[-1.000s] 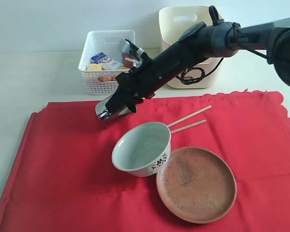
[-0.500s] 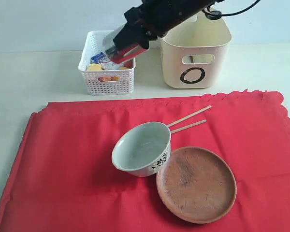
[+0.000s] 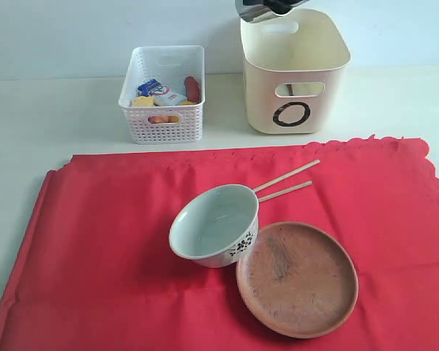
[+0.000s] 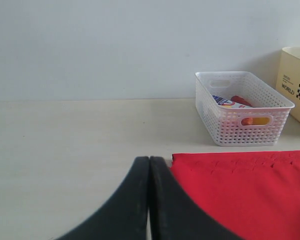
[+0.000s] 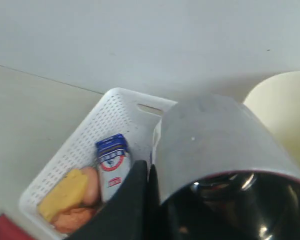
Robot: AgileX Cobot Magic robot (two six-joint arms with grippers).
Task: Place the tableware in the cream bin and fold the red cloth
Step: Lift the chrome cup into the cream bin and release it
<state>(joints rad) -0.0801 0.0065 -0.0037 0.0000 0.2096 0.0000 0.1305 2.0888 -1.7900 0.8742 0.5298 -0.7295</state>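
1. Nearest you, the round brown clay plate point(image 3: 298, 281) lies flat on the large bright-red cloth point(image 3: 95, 248). The pale bowl with the dark flower print point(image 3: 214, 232) sits right against its rim. Neither has moved in the last second.
2. Just behind the bowl, the two thin wooden chopsticks point(image 3: 285, 183) lie side by side, also untouched.
3. Your left gripper point(image 4: 149, 165) hovers by the cloth's corner, jaws pressed together on nothing.
4. Further back stands the white perforated basket point(image 3: 163, 110) of food. The right arm passed above it half a second ago.
5. Farthest, the shiny steel cup point(image 3: 265, 9), on the cloth a second ago, now hangs above the rim of the tall cream plastic bin point(image 3: 296, 80). Your right gripper point(image 5: 150, 172) pinches its wall. The cup is tilted, dull grey outside, dark and mirror-like inside.
6. Release looks next. Three pieces remain, so the folding must wait.
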